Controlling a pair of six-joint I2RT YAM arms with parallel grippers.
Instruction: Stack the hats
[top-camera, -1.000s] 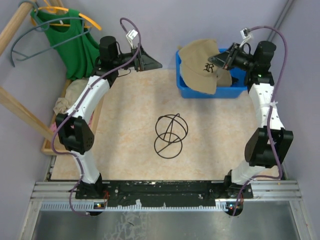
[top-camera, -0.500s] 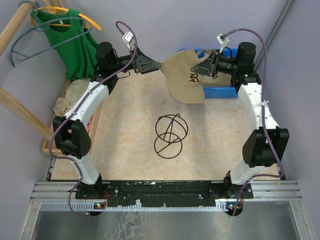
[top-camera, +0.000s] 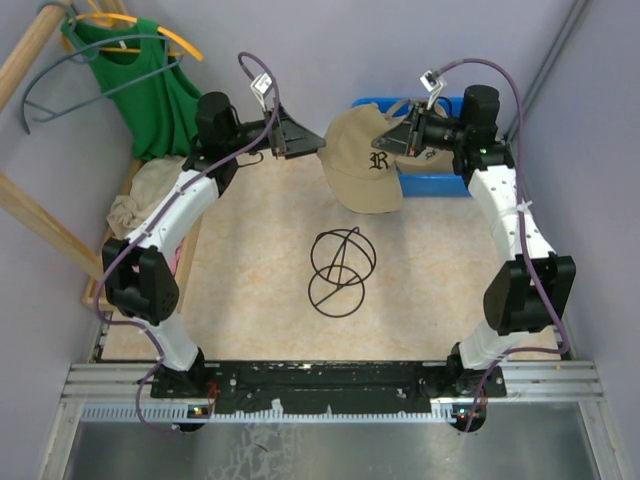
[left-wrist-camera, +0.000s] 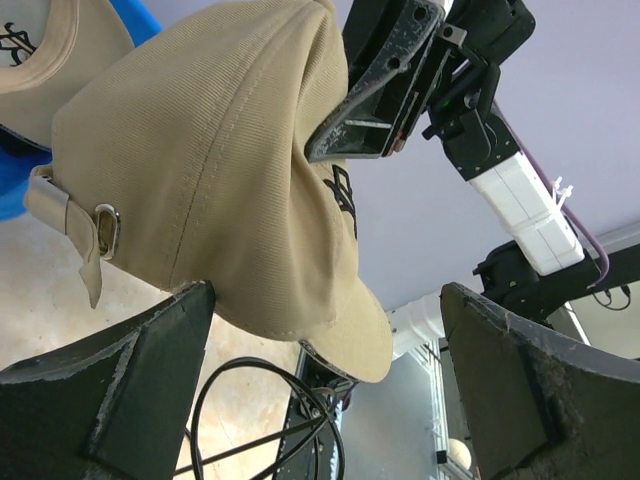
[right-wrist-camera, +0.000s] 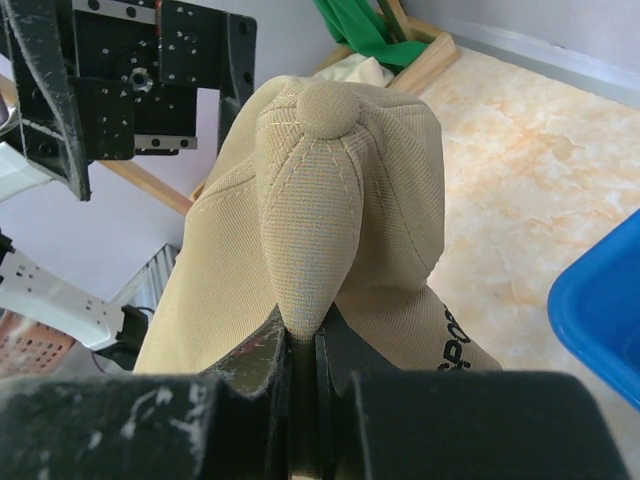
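Note:
A tan hat (top-camera: 362, 172) with a dark embroidered letter hangs in the air over the table's far side. My right gripper (top-camera: 407, 134) is shut on a fold of its crown (right-wrist-camera: 303, 300), beside the top button (right-wrist-camera: 331, 106). My left gripper (top-camera: 316, 141) is open just left of the hat. In the left wrist view the hat (left-wrist-camera: 210, 170) hangs just ahead of its wide-apart fingers (left-wrist-camera: 110, 400), its back strap and buckle (left-wrist-camera: 100, 230) on the left. A second tan hat (left-wrist-camera: 35, 50) lies in the blue bin (left-wrist-camera: 135, 18).
The blue bin (top-camera: 440, 182) stands at the far right. A dark wire stand (top-camera: 340, 271) rests mid-table. A green garment (top-camera: 150, 90) hangs on a hanger at the far left. Below it, beige cloth (top-camera: 150, 185) lies in a wooden tray.
My right gripper has carried the tan hat left, out from over the blue bin and toward the left gripper. The left gripper has edged toward the near side, staying open.

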